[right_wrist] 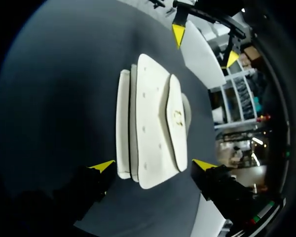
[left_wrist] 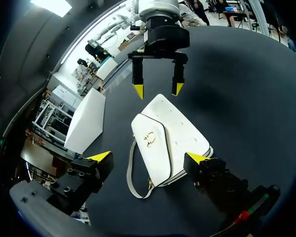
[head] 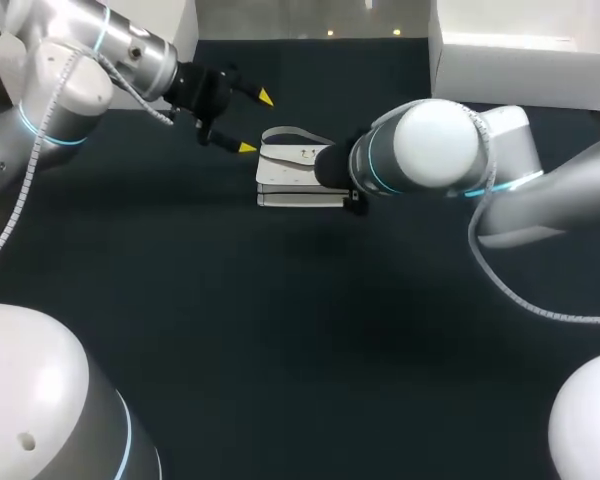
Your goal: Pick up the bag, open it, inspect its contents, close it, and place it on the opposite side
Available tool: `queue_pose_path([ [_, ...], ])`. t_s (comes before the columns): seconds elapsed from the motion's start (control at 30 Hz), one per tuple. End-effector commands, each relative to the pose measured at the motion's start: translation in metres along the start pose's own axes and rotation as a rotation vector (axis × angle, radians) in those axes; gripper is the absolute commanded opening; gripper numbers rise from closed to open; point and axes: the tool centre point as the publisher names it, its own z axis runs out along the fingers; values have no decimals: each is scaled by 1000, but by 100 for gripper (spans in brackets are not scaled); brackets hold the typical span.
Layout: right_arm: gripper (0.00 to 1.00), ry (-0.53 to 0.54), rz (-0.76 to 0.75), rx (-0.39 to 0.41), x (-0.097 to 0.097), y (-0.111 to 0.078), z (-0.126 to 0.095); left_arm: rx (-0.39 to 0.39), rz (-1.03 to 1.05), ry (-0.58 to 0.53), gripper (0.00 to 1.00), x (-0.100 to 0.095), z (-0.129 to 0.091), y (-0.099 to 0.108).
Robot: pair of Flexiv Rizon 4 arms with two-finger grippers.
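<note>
A white handbag (head: 295,172) with a front flap, a gold clasp and a thin strap lies flat on the dark table (head: 280,330). My left gripper (head: 256,122) hovers open just beyond the bag's left end, holding nothing. In the left wrist view the bag (left_wrist: 170,140) lies ahead of that gripper (left_wrist: 149,158), between its spread tips, with my right gripper (left_wrist: 158,90) open at the far end. In the head view the right arm's wrist hides its own fingers. The right wrist view shows its gripper (right_wrist: 154,165) open, tips astride the near end of the bag (right_wrist: 148,118), and the left gripper (right_wrist: 205,46) beyond.
A white box (head: 525,60) stands at the table's back right, and another white block (head: 165,20) at the back left, close behind my left arm. The back right box (left_wrist: 86,121) shows beside the bag in the left wrist view.
</note>
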Motion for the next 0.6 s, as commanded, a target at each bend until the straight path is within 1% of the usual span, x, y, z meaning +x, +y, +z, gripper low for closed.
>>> queue_pose_path([
  [0.03,79,-51,-2,1,3,1,9,7,3,1,100,-1,4,2],
  [0.1,71,-51,-4,1,3,1,12,9,5,0,100,-1,5,2],
  [0.2,50,-53,-8,3,3,1,16,13,12,-1,100,-1,6,1],
  [0.6,37,-56,-26,10,1,5,30,31,22,6,100,0,10,0],
])
